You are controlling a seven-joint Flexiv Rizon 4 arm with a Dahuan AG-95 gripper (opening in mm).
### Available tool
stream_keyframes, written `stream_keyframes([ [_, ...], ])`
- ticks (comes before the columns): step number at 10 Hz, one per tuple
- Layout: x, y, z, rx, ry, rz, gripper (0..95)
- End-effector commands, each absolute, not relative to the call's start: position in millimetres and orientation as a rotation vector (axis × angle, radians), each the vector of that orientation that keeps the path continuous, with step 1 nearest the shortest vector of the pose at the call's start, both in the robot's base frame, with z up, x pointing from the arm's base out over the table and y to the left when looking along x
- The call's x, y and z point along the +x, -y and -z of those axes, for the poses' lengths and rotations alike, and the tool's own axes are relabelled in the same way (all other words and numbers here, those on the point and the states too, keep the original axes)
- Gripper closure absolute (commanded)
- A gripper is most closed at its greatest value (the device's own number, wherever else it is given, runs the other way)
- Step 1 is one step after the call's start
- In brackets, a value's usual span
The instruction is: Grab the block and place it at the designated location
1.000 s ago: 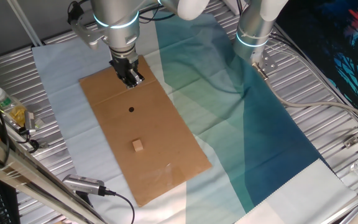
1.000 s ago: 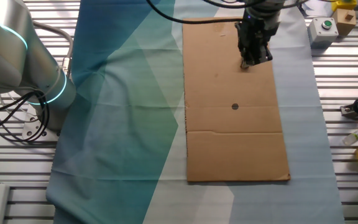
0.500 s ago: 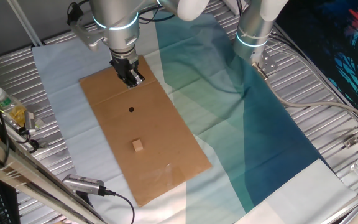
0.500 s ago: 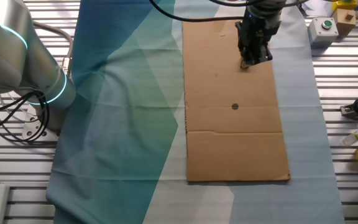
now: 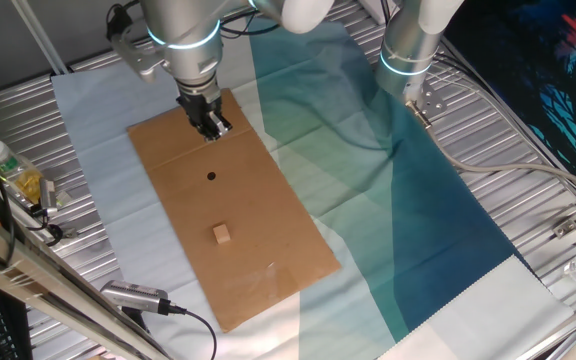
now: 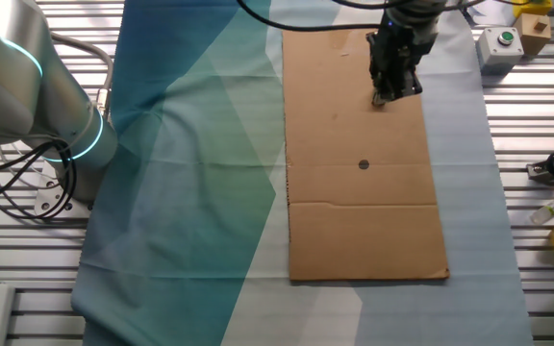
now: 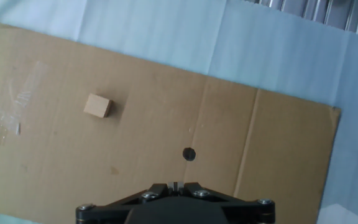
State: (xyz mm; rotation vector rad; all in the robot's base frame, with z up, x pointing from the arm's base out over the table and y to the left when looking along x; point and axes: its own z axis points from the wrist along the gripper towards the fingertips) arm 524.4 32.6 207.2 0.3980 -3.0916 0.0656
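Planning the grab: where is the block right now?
In one fixed view the block lies alone on the cardboard sheet, nearer the camera than the black dot, far from the gripper.

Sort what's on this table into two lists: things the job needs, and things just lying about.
Needed for the job:
block
black dot
gripper
cardboard sheet they sit on

Just lying about:
blue-green cloth
bottle
button box
second robot arm
cables
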Motion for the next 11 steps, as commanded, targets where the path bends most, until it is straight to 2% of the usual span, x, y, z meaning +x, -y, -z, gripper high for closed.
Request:
stream_keyframes([
  [1,523.8,-32.6,-207.7,0.373,3.060,-0.070,95.0],
  [11,523.8,-32.6,-207.7,0.302,3.062,-0.049,95.0],
])
